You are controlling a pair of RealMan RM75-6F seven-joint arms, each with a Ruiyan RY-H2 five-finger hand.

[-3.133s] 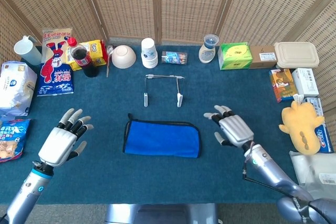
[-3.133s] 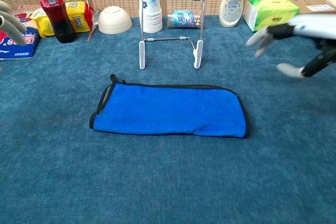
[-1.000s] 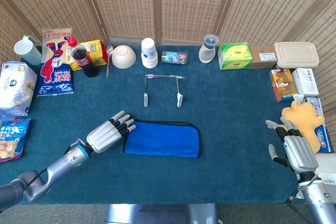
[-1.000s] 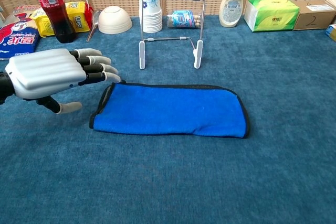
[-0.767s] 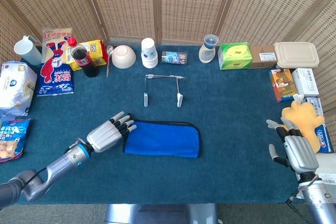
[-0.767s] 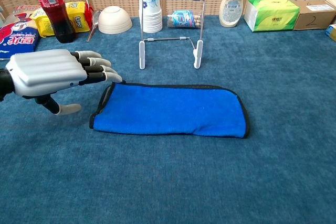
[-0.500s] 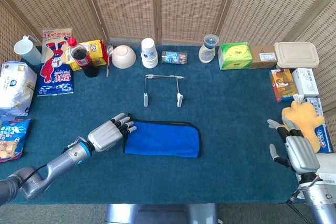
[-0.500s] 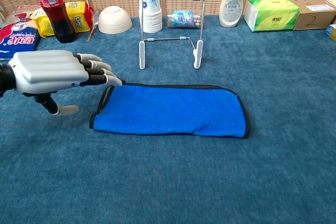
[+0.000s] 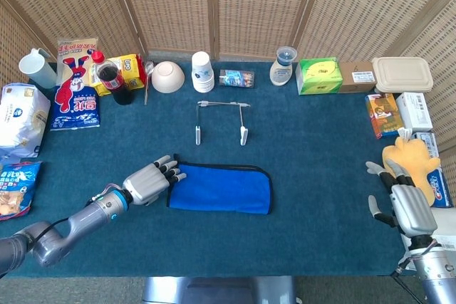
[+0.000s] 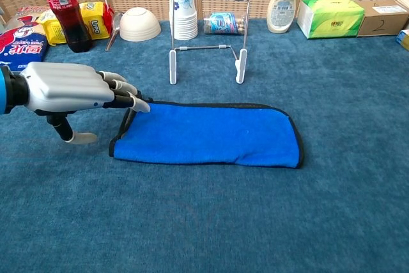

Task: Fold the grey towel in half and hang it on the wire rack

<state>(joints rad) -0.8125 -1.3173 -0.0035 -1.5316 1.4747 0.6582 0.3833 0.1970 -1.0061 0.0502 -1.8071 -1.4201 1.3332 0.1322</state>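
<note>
The towel (image 9: 222,189) (image 10: 211,133) looks blue with black trim, not grey; it lies flat in a long folded strip at the table's middle. Behind it the wire rack (image 9: 221,120) (image 10: 208,36) stands upright with nothing on it. My left hand (image 9: 149,181) (image 10: 70,91) is low at the towel's left end, palm down, fingers spread, the fingertips (image 10: 137,103) at the towel's black edge. It holds nothing. My right hand (image 9: 402,204) is far off at the table's right edge, fingers apart and empty; the chest view does not show it.
Along the back stand a cola bottle (image 9: 109,80), a white bowl (image 9: 168,76), stacked paper cups (image 9: 203,71), a lotion bottle (image 9: 283,66) and a green tissue box (image 9: 318,75). Snack bags (image 9: 21,119) crowd the left side. A yellow plush toy (image 9: 408,169) and boxes line the right.
My left hand has sunk lower and edged right, bringing its fingertips onto the towel's left edge. My right hand has risen and moved well out to the table's right edge. The towel has not moved.
</note>
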